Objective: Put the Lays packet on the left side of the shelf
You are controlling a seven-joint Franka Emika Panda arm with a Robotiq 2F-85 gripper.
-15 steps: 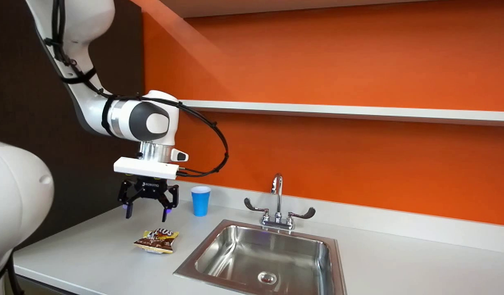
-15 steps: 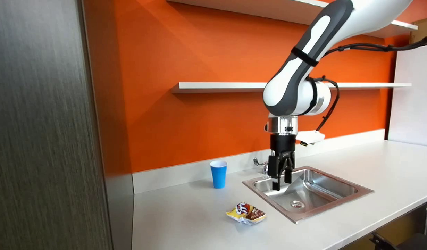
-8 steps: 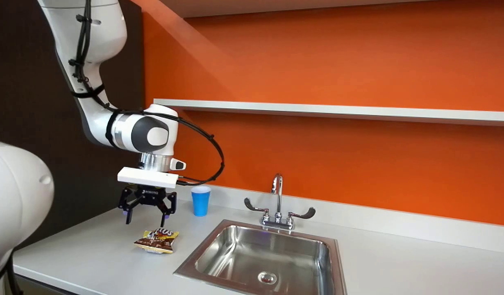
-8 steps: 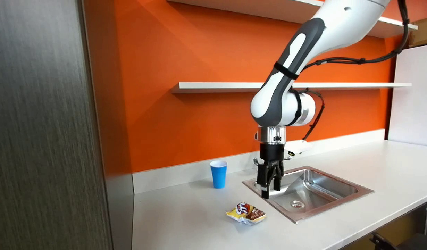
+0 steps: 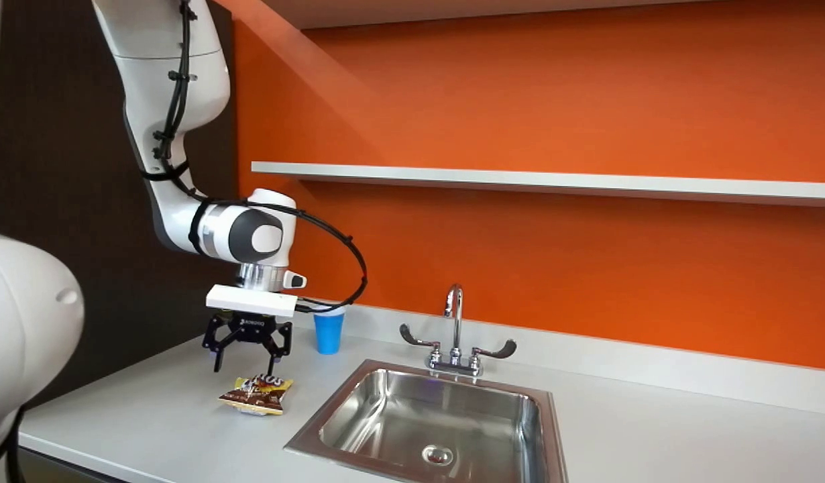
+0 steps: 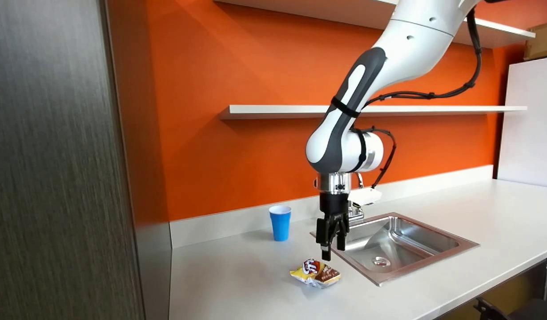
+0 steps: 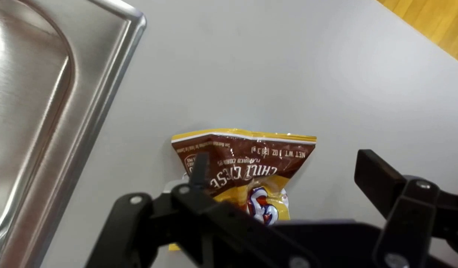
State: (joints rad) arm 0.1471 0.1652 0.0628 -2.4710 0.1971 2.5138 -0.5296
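The jaws hang wide apart, empty, hiding part of the crinkled brown-and-yellow packet (image 7: 249, 163) at the wrist view's lower centre.

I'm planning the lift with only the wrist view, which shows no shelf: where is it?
Observer: In both exterior views, the shelf runs along the orange wall, higher than the gripper.
Operator: Is that the only board up there?
Observer: No, in an exterior view a second white-edged board runs above it.
Operator: And is anything standing on the counter outside my frame?
Observer: Yes, a blue cup stands upright, nearer the wall than the packet is.
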